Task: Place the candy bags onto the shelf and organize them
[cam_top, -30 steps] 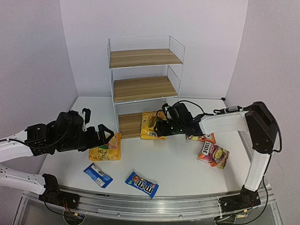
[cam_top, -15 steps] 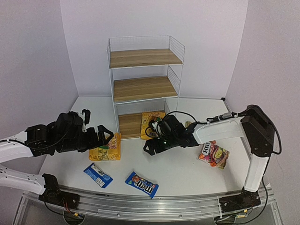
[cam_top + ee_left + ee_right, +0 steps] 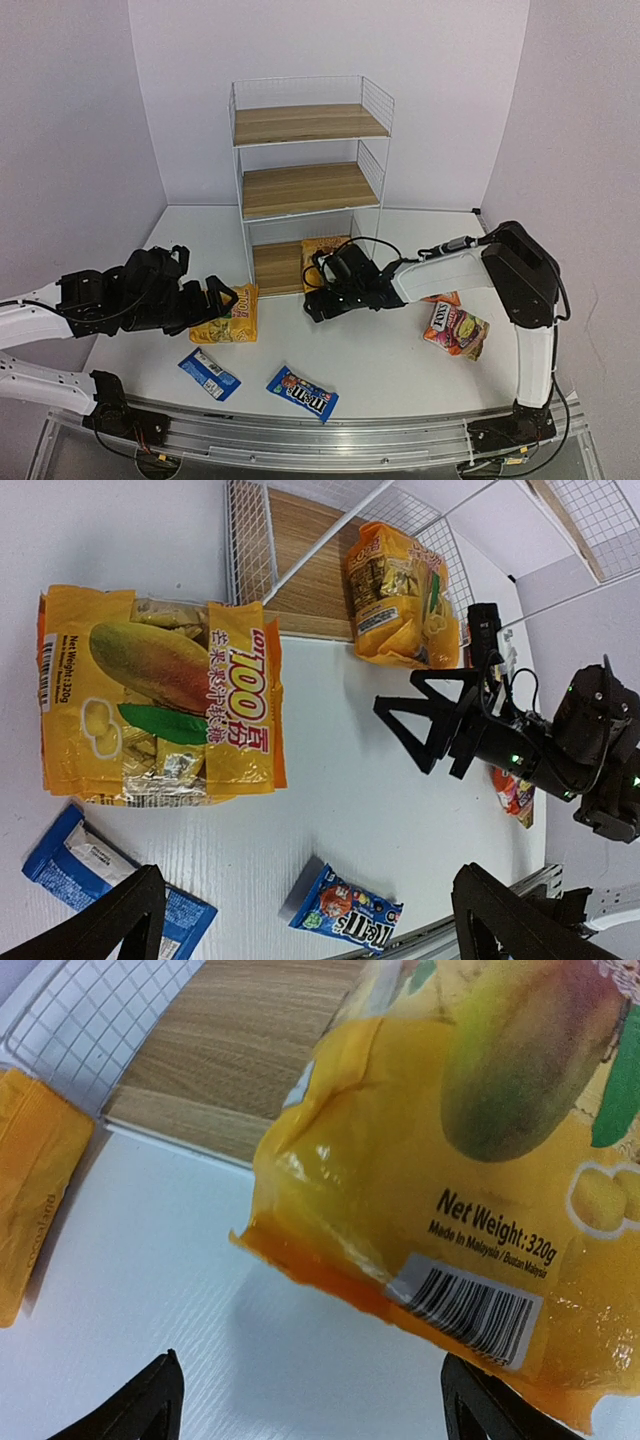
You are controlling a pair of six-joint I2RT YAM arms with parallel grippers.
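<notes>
Right gripper has drawn back from the shelf, jaws spread and empty.
Left gripper gapes, holding nothing, by the flat yellow bag on the table; beyond, the leaning yellow bag rests on the bottom board of the shelf, long axis front-to-back, barcode end nearest.

— Where is the top camera looking from?
— High over the table's near edge, facing down toward the shelf.
— The 2 wrist cameras?
— Left is viewing from farther off, right very close; both are sharing the yellow bag at the shelf.
</notes>
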